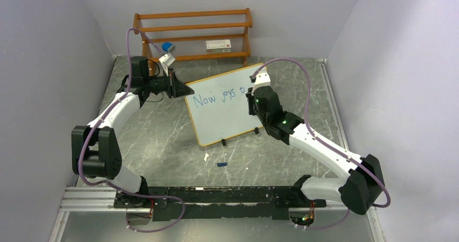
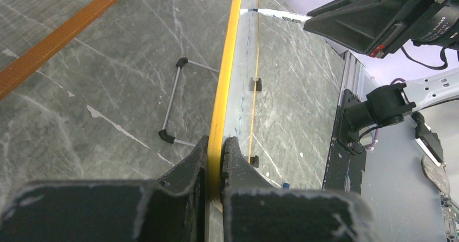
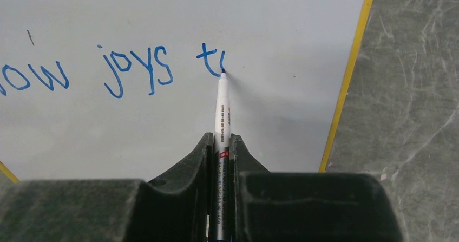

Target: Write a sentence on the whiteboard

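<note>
The whiteboard, white with a thin orange frame and black feet, stands tilted on the table. Blue lettering reads "Now joys t" in one row; the right wrist view shows "ow joys t" plus a short fresh stroke. No "embrace" shows. My left gripper is shut on the board's left frame edge. My right gripper is shut on a white marker, whose tip touches the board just right of the "t".
A brown wooden shelf rack stands at the back, with a blue item and a white card on it. A small blue cap lies on the table in front of the board. A wire stand props the board behind.
</note>
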Controlling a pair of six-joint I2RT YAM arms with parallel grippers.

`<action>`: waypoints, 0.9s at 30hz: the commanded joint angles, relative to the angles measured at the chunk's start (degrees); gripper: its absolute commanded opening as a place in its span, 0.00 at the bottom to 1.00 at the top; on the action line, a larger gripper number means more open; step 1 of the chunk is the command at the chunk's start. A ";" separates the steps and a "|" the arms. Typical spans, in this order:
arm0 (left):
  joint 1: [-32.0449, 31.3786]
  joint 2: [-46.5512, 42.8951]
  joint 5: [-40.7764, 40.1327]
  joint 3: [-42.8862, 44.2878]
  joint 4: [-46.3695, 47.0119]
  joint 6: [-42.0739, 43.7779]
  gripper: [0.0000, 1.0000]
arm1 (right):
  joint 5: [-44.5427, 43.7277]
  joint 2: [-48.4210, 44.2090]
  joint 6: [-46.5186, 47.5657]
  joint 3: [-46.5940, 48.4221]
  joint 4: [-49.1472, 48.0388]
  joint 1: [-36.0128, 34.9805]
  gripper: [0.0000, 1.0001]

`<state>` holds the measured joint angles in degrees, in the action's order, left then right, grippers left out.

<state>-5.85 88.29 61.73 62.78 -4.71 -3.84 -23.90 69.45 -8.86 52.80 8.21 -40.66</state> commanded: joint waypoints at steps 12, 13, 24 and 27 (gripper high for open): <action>-2.34 3.55 -9.37 -2.58 -6.28 8.93 0.05 | -3.76 -0.54 0.04 -0.69 -0.46 0.65 0.00; -2.40 3.55 -9.42 -2.59 -6.28 8.98 0.05 | -3.90 -0.54 0.10 -0.61 -0.74 0.71 0.00; -2.41 3.55 -9.30 -2.62 -6.23 8.87 0.05 | -2.94 -0.02 0.72 0.16 -3.64 0.74 0.00; -2.41 3.55 -9.30 -2.62 -6.21 8.90 0.05 | -2.74 0.37 0.86 0.46 -3.80 0.75 0.00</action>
<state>-5.85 88.29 61.76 62.81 -4.75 -3.84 -26.41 69.47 -8.58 52.80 6.79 -40.49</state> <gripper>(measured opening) 0.092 0.132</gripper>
